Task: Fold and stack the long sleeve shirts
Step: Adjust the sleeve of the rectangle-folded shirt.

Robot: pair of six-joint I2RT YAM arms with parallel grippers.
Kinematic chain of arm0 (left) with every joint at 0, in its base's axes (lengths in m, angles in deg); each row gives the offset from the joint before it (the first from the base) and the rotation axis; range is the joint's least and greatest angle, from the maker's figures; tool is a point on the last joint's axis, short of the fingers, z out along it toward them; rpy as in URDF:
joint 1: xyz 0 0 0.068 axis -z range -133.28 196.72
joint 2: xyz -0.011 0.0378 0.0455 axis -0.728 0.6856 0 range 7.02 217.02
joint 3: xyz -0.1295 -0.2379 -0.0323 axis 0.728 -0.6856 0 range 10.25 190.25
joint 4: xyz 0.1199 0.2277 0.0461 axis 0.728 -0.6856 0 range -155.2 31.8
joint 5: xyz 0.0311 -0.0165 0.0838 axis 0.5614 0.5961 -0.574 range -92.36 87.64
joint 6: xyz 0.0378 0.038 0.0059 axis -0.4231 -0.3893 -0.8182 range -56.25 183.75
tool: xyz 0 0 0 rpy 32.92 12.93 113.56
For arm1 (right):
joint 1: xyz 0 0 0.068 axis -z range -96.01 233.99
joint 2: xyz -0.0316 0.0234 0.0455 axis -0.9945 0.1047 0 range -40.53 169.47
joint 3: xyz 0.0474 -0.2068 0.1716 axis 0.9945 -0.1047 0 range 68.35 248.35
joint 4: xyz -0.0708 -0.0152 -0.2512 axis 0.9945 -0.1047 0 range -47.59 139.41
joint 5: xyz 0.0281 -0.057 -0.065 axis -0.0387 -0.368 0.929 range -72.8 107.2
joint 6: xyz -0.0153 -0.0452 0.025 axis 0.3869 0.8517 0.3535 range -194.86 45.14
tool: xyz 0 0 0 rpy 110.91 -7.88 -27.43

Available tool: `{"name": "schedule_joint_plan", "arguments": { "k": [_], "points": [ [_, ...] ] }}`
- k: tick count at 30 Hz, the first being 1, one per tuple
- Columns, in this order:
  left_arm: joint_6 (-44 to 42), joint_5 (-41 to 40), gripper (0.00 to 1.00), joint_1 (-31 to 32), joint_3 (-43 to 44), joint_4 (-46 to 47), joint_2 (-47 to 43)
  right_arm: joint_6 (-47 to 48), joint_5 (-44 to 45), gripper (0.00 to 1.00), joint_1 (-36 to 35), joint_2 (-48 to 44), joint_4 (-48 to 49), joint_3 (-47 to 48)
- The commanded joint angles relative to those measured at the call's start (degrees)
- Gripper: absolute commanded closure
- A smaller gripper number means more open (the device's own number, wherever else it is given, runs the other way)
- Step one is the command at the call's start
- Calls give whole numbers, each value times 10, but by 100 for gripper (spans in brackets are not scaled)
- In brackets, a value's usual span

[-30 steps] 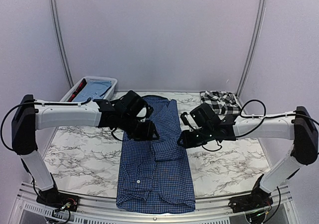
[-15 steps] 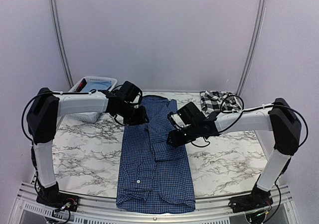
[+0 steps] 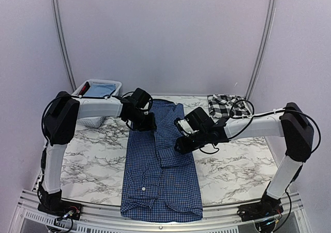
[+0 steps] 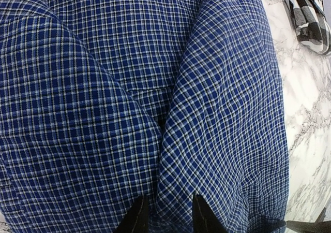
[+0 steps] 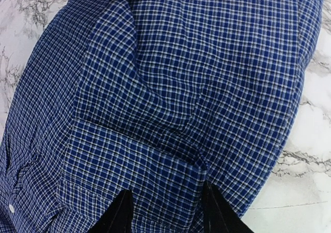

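The left gripper (image 4: 170, 215) has its two dark fingertips (image 4: 138, 216) part-way apart, with a ridge of checked cloth rising into the gap; whether they pinch it cannot be told. The right gripper (image 5: 168, 212) has its fingers (image 5: 120, 212) spread wider, and a fold of the cloth lies between them.

Both grippers are down on the dark blue shirt (image 3: 160, 176). From the top camera, the left gripper (image 3: 146, 123) sits over the middle of the shirt's width near its far end. The right gripper (image 3: 181, 145) sits at the right border a little nearer, beside a folded-over flap.

The shirt lies flat in the middle of the marble counter (image 3: 88, 155) as a narrow strip with its sides turned inward. Its long axis runs from the near edge toward the far edge, leaning slightly right at the far end. The near end reaches the near edge. Which end is the collar is not clear. A small white button (image 3: 143, 189) shows on the near left part.

The black-and-white plaid shirt (image 3: 227, 106) lies crumpled in the far right corner, apart from the blue one.

A white slatted basket (image 3: 106, 82) stands at the far left corner, partly behind the left arm. It holds a light blue cloth (image 3: 99, 92) and something red and black (image 3: 83, 90) along its left side.
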Motion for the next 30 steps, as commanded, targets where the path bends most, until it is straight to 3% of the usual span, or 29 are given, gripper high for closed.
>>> {"name": "schedule_joint_plan", "arguments": {
  "k": [1, 8, 12, 30],
  "points": [
    [-1, -1, 77, 0, 25, -21, 19, 2, -25, 63, -1, -10, 20, -5],
    [-3, -5, 98, -1, 39, -32, 32, 0, -50, 85, -3, -29, 17, -18],
    [-7, -10, 100, 0, 53, -37, 38, 0, -53, 100, -6, -50, 5, -28],
    [-15, -9, 100, -31, 130, -65, 74, 8, -163, 100, -86, -181, -21, -151]
  ]
}}
